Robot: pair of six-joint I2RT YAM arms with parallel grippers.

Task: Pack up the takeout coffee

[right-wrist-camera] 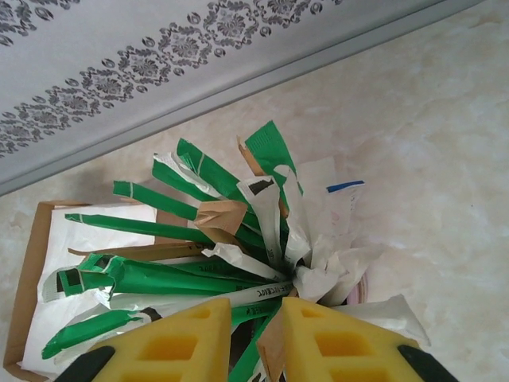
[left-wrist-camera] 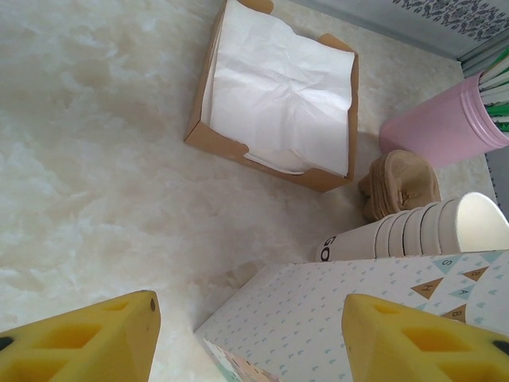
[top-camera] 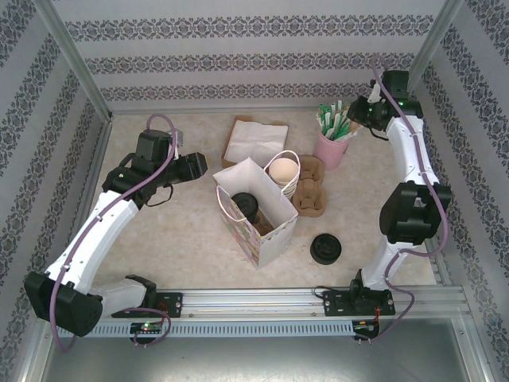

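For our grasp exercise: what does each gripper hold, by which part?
Left gripper: nothing. Right gripper: nearly shut about the tops of the packets in the pink cup; a grip cannot be told.

The left gripper (left-wrist-camera: pixel 250 350) is hanging above the marbled tabletop (left-wrist-camera: pixel 95 159), its yellow fingers (left-wrist-camera: pixel 87 342) standing wide apart. Beneath them a paper gift bag (left-wrist-camera: pixel 318 318) is showing a pale side printed with small blue drops and bunting. Just beyond the bag, a stack of white paper cups (left-wrist-camera: pixel 413 231) is sitting beside brown pulp cup carriers (left-wrist-camera: pixel 402 183). A pink cup (left-wrist-camera: pixel 437 127) is standing near those, and a cardboard tray (left-wrist-camera: pixel 219 143) is holding white napkins (left-wrist-camera: pixel 278 87).
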